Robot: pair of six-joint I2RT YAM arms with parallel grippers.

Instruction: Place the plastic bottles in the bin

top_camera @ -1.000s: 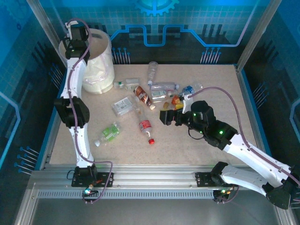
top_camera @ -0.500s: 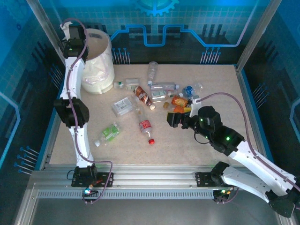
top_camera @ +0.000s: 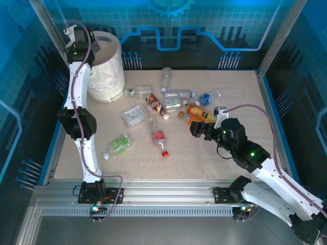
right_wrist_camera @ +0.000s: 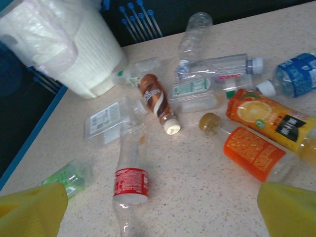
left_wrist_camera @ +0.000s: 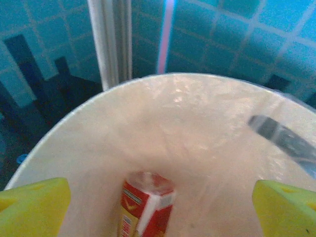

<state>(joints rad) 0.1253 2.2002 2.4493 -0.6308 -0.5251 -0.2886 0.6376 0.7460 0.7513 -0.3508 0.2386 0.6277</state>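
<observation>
Left wrist view: the left gripper (left_wrist_camera: 159, 205), jaws wide apart, hangs over the large white round plastic bin (left_wrist_camera: 69, 133), a clear red-labelled plastic bottle (left_wrist_camera: 147, 207) inside. The right gripper (right_wrist_camera: 160, 210), likewise spread, should straddle the nearby orange-labelled clear bottle (right_wrist_camera: 254, 153) across its width before closing.

left arm (top_camera: 77, 89): white rounded plastic links, bulky black joint housings | right arm (top_camera: 278, 178): same white links, black joints, small green status lights (top_camera: 250, 152) | thin mauve cables (top_camera: 250, 106): loop along each arm | black base mounts (top_camera: 93, 191) | bright yellow blocky fingers (left_wrist_camera: 32, 210): matte, flat-faced
</observation>
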